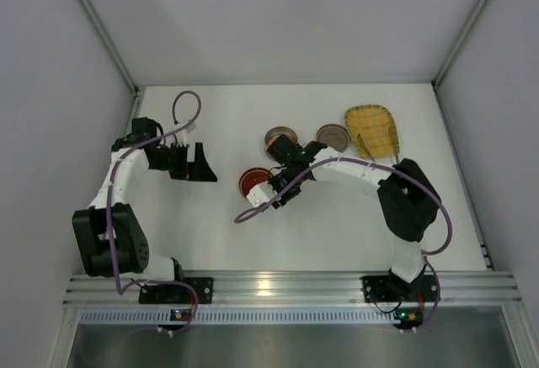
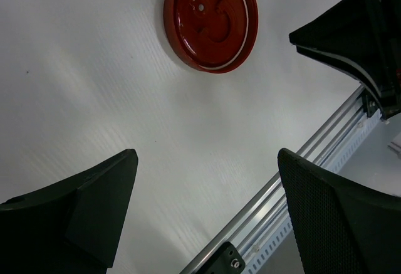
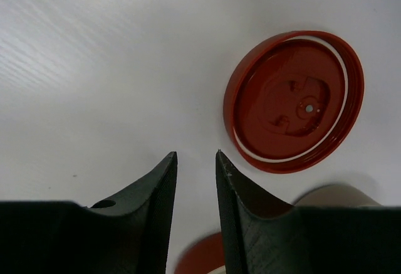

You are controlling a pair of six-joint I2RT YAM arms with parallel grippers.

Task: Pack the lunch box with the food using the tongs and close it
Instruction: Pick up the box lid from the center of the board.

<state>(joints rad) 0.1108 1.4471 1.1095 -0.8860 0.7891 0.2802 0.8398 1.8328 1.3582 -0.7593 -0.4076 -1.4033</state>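
A red lid (image 1: 251, 181) (image 3: 293, 101) (image 2: 211, 20) lies inside-up on the white table. Two round tins (image 1: 278, 137) (image 1: 333, 137) of the lunch box stand behind it. Slim silvery tongs (image 1: 363, 146) rest along the left side of the yellow woven tray (image 1: 381, 120). I cannot make out the food. My right gripper (image 1: 274, 193) (image 3: 196, 153) hovers just right of the lid, its jaws a narrow gap apart with nothing between the tips. A blurred red edge (image 3: 200, 258) shows low in that gap; I cannot tell whether it is gripped. My left gripper (image 1: 200, 168) (image 2: 207, 155) stands wide open over bare table.
A tan tin rim (image 3: 335, 194) shows beside my right finger. The aluminium rail (image 1: 286, 284) (image 2: 294, 173) runs along the near table edge. White walls close in the left, right and back sides. A purple cable (image 1: 253, 215) runs over the right arm.
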